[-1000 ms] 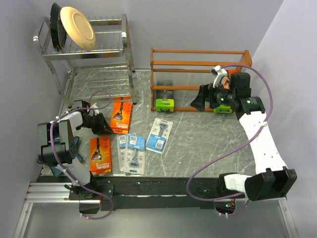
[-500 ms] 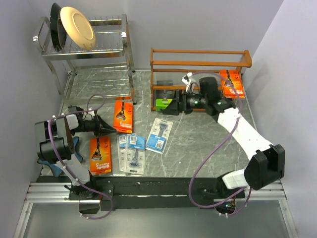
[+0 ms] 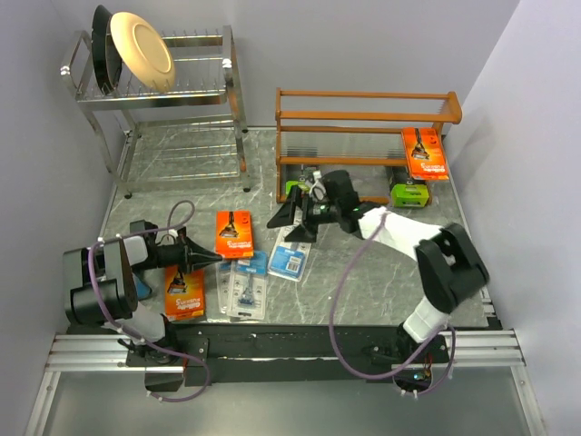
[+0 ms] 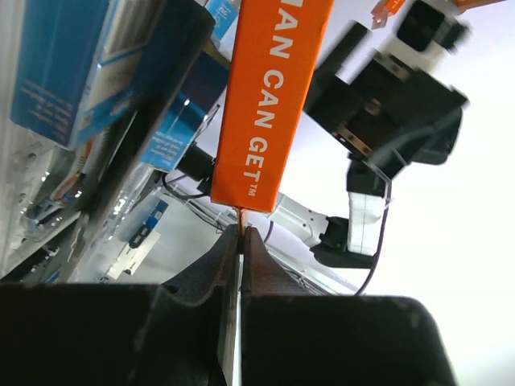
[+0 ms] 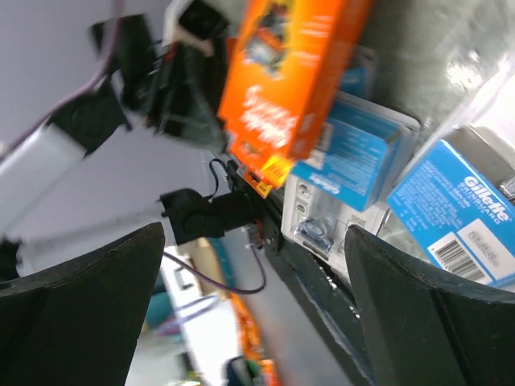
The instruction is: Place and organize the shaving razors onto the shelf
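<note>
My left gripper (image 3: 211,261) is shut on the thin edge of an orange razor pack (image 3: 234,234), held tilted just above the table; the left wrist view shows its jaws (image 4: 240,233) pinching that pack (image 4: 269,104). My right gripper (image 3: 289,216) stands open and empty over a blue blister card (image 3: 290,262); in the right wrist view it (image 5: 253,237) faces the orange pack (image 5: 294,72) and blue cards (image 5: 459,201). Two more blue cards (image 3: 241,286) and an orange pack (image 3: 184,292) lie on the table. The wooden shelf (image 3: 363,113) holds an orange pack (image 3: 424,153) and a green box (image 3: 408,193); a second green box (image 3: 292,188) is partly hidden.
A chrome dish rack (image 3: 163,100) with plates (image 3: 141,50) stands at the back left. Walls close in on the left and right. The two arms are close together near the table's middle, their cables looping over the front.
The left gripper closed on the orange pack and carried it toward the front right. The right arm swung from the shelf's right end leftward to the blue card, staying open.
</note>
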Controlling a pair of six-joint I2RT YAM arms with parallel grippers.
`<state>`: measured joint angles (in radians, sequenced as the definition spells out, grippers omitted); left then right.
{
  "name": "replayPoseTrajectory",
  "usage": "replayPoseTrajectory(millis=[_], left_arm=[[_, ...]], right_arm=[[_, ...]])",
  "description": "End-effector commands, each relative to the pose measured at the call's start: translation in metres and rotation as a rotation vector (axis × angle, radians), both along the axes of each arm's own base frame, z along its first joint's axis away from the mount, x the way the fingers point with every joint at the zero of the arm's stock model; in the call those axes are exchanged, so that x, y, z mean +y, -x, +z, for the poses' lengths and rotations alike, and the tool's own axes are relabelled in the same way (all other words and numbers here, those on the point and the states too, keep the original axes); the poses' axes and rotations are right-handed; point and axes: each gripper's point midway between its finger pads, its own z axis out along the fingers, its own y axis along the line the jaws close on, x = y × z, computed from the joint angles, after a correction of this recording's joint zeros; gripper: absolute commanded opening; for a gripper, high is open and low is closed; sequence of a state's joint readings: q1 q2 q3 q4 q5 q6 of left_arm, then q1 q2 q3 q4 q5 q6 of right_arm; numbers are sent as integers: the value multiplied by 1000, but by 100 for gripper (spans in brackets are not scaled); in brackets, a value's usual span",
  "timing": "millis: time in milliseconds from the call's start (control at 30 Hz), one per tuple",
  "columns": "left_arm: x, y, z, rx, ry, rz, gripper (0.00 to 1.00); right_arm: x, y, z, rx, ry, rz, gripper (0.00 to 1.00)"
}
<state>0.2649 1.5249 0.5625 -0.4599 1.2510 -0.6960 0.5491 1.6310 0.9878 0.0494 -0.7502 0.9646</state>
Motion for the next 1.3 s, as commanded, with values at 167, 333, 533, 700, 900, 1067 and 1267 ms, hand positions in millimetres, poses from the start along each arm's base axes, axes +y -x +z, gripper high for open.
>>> replayPoseTrajectory(millis=[167,333,533,700,900,1067,1267], left_arm=[[-10,5,20,-5,53,-19,1],[-16,6,27,-5,51,-38,1],[-16,4,31,-14,56,-39,1],[-17,7,28,5,57,-33,1],[-19,13,26,22,60,-39,1],[-21,21,22,41,39,-40,1],[-19,19,18,18,-4,-27,19]], right_arm=[[61,12,3,147,-123,22,85],[80,24,-10,223,-92,45,80],[83,24,-28,274,-44,37,75],[81,25,-29,282,-40,19,73],[86,18,-33,282,-48,-7,68],[94,7,-30,254,-59,-9,59],[86,13,-11,151,-76,27,25]])
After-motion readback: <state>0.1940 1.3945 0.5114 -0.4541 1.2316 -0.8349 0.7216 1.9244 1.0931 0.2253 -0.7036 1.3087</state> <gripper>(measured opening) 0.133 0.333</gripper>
